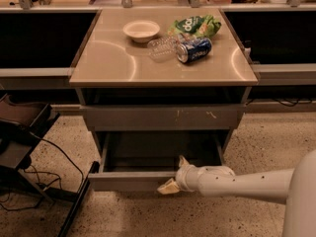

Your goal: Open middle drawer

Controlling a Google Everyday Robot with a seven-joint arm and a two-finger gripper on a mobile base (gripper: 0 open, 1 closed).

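The middle drawer (pixel 128 181) is a wide, shallow grey drawer with a plain front. It stands pulled out from the cabinet, and its dark inside shows. Above it is the grey front with pale scratch marks (pixel 148 117), which is closed. My gripper (pixel 174 175) comes in from the right on a white arm (pixel 247 181). It sits at the top edge of the middle drawer's front, right of centre. One finger (pixel 182 161) is inside the drawer and the other finger (pixel 166 187) is in front of the panel, but it is not yet clamped on the front.
On the cabinet top (pixel 113 63) are a white bowl (pixel 141 30), a clear plastic bottle (pixel 161 47), a blue can (pixel 193 50) on its side and a green chip bag (pixel 197 24). A dark chair or cart (pixel 22 132) with cables stands on the left floor.
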